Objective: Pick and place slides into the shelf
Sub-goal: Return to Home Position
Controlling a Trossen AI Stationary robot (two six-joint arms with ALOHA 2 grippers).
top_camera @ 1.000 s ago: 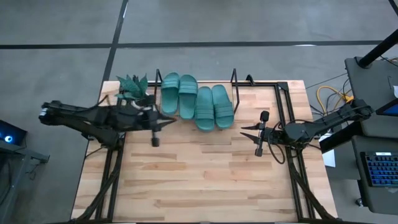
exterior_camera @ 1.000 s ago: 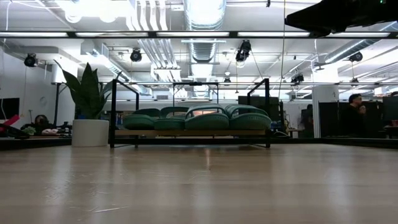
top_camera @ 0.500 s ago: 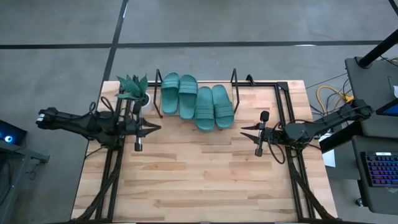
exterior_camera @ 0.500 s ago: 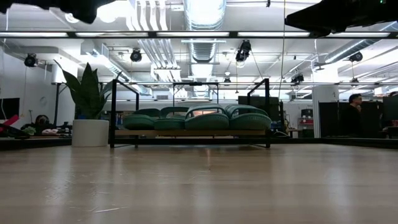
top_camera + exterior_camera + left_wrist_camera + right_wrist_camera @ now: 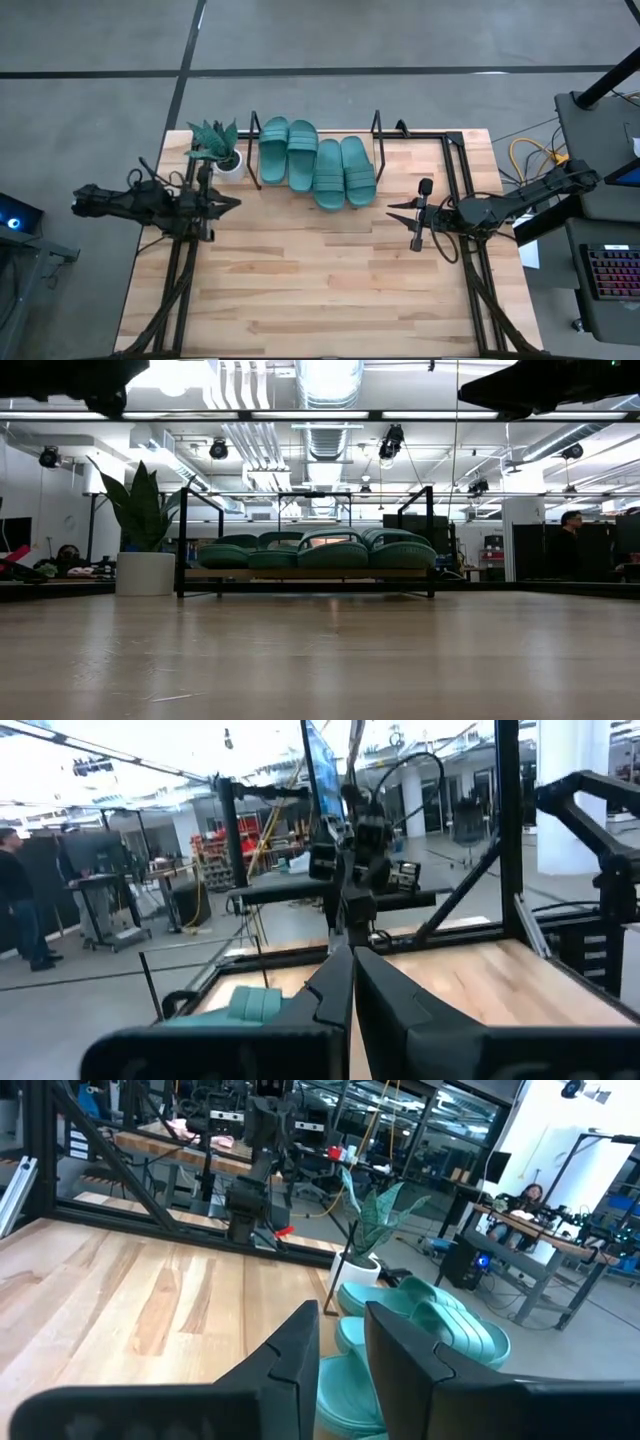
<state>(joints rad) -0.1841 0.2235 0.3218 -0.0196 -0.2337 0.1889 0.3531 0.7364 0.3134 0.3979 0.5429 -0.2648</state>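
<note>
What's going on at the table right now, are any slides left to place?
None are left: all four slides sit side by side on the shelf at the table's far edge, next to the potted plant. The left gripper, shut and empty, has pulled back from the shelf toward the left edge. The right gripper waits empty near the right side, fingers slightly apart.

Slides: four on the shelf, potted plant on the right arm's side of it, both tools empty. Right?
No. The high view shows the potted plant on the left arm's side of the shelf. The rest holds: four slides on it, left tool and right tool both empty.
</note>
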